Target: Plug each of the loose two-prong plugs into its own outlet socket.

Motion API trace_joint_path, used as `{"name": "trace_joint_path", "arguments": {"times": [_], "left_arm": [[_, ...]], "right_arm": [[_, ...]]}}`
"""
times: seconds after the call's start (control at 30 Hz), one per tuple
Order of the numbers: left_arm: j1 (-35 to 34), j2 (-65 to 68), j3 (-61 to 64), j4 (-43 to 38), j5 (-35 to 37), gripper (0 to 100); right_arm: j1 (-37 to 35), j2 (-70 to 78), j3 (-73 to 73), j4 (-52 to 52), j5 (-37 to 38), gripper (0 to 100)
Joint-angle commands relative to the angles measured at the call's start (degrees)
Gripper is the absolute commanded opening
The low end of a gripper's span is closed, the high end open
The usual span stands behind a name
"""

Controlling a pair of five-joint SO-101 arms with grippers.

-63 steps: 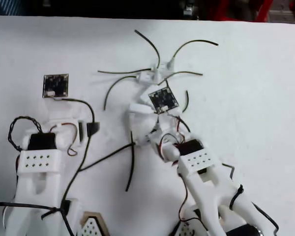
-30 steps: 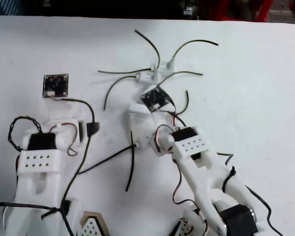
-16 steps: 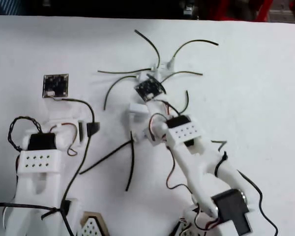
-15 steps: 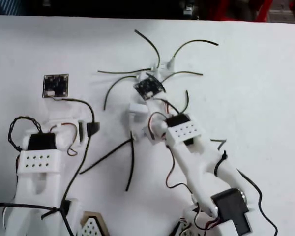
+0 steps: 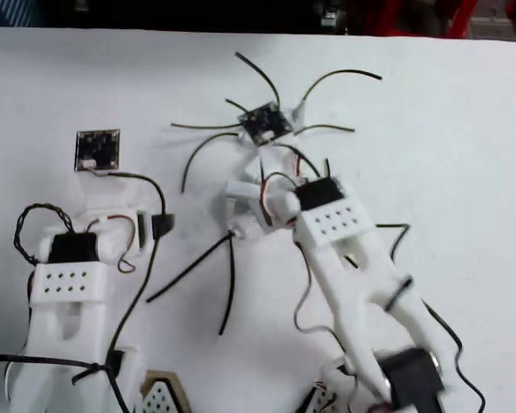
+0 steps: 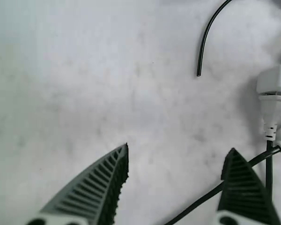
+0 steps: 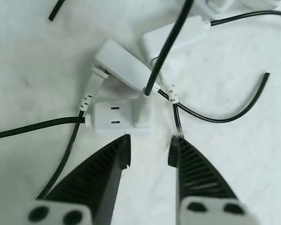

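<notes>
In the right wrist view my right gripper is open with nothing between its fingers, hovering just short of a white outlet socket whose two slots face up. A white plug with a black cord stands plugged into the socket. A white two-prong plug lies just beyond it, and another white block lies farther off. In the high view the right arm lies over the table's middle, by the white pieces. My left gripper hangs open over bare table, with a white plug to one side.
More plugs with black cords fan out at the far middle of the table. The left arm rests at the near left. Loose black cords run between the two arms. The table's far right is bare white surface.
The right arm has moved slightly farther toward the far cluster of plugs, its wrist by the nearer white pieces. The left arm has kept still.
</notes>
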Motion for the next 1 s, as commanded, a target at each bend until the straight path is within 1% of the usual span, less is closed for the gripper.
{"name": "trace_joint_path", "arguments": {"times": [0.0,0.07,0.13,0.17,0.23,0.3,0.33,0.37,0.4,0.5,0.6,0.73,0.97], "left_arm": [[-0.40,-1.63,-2.99,-0.70,-0.62,31],[-0.40,-1.63,-4.57,-0.62,-0.62,31],[-0.40,-1.71,-5.98,-0.62,-0.62,30],[-0.40,-1.71,-6.68,-0.62,-0.62,28],[-0.40,-1.71,-8.00,-0.53,-0.62,20],[-0.40,-1.71,-9.41,0.26,-0.79,8],[-0.22,-1.71,-10.55,1.32,-2.02,2],[-0.13,-1.71,-11.43,2.90,-3.60,2],[-0.13,-1.71,-12.40,4.48,-4.66,4],[-0.84,-3.47,-13.63,5.98,-3.25,2],[-1.89,-10.59,-11.96,5.80,-3.25,2],[-1.63,-22.99,-7.03,5.80,-3.52,2],[-1.63,-39.69,7.74,5.80,-8.35,2]], "right_arm": [[-0.13,-9.63,-3.34,5.14,-0.18,5.1],[-0.13,-13.14,-3.16,7.25,-0.09,1.2],[-0.04,-16.22,-2.55,9.71,-0.09,2.4],[-0.04,-17.45,-2.02,10.51,-0.09,1.8],[0.84,-19.82,-0.35,10.86,-0.35,1.7],[2.77,-22.11,2.11,9.54,-0.35,1.7],[3.74,-23.34,3.43,8.75,-0.35,1.7],[4.62,-24.75,4.92,7.87,-0.44,1.7],[5.32,-26.15,6.59,6.99,-0.53,1.7],[6.11,-31.60,11.96,4.53,-0.53,1.7],[6.11,-38.11,17.76,2.07,-0.62,1.7],[6.11,-45.14,24.62,-0.04,-0.62,1.7],[6.11,-53.05,35.52,-3.03,-0.62,1.7]]}}
